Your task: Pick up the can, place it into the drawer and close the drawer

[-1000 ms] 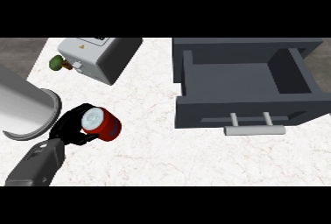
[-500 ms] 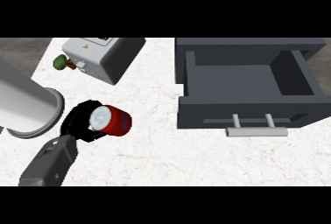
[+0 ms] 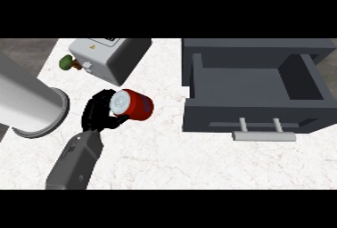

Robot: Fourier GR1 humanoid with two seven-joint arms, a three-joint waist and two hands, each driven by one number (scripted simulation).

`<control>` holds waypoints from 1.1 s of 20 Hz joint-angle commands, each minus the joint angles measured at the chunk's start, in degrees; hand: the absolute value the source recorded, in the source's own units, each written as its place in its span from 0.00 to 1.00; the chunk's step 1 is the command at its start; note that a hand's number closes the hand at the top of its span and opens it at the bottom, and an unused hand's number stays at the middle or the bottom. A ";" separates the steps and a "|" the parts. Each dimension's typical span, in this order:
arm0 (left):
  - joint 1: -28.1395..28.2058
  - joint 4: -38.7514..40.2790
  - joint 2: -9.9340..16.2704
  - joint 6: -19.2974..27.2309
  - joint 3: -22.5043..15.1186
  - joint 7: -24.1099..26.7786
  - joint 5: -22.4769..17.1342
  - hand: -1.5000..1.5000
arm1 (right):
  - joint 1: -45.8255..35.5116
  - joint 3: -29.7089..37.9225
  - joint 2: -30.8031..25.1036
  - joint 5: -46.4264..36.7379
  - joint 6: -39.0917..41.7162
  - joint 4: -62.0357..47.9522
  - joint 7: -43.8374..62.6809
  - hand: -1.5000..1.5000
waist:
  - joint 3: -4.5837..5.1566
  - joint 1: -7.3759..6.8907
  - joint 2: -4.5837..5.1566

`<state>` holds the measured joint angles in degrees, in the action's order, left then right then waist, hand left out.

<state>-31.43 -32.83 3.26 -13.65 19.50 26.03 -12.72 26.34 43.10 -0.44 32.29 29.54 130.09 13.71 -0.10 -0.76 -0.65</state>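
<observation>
The red can (image 3: 137, 105) with a silver lid is tipped on its side, lid toward the view. My left hand (image 3: 99, 112) is shut on it, fingers curled over the lid side and thumb under it. Its grey forearm enters from the lower left. The dark grey drawer (image 3: 253, 119) stands pulled open at the right, its inside bare, with a pale bar handle (image 3: 263, 135) on its front. The can is to the left of the drawer, apart from it. My right hand shows nowhere.
A big pale cylinder (image 3: 26, 107) lies across the left edge, close beside my hand. A white box with a warning label (image 3: 112, 58) stands at the back, with a small green thing (image 3: 66, 62) beside it. The counter (image 3: 171, 164) is white marble.
My left hand has carried the can to the right and farther from me, toward the drawer. The drawer stays open.
</observation>
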 commanded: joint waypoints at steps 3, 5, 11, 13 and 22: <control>2.56 -17.06 -3.16 9.08 -7.23 -6.14 -2.02 1.00 | -0.11 -0.62 0.13 -0.22 -0.87 0.50 0.08 0.00 | 0.01 -0.03 0.01; 1.85 -21.92 -3.20 13.11 -10.52 -10.90 -3.71 1.00 | 1.07 -1.40 0.43 -0.61 -1.98 1.85 0.62 0.00 | 0.03 0.33 0.03; 3.80 -40.85 -3.24 18.67 -14.63 -24.82 -3.38 1.00 | 1.24 -3.90 0.39 -1.64 -4.20 1.55 -0.96 0.00 | 0.04 0.47 0.22; 2.87 -42.12 -3.25 25.42 -19.00 -25.62 -3.39 1.00 | 2.31 -0.22 0.41 4.33 -2.16 4.75 3.17 0.00 | 0.09 1.10 0.31; -8.75 -44.68 -3.23 33.22 -22.06 -35.95 1.28 1.00 | 0.09 -2.43 0.10 0.10 -2.90 3.08 2.14 0.00 | 0.08 1.47 0.55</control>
<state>-34.50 -77.30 0.42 15.60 -0.87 -6.15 -13.75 26.27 39.73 -0.44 31.93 26.17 132.61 15.55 -0.02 0.40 -0.15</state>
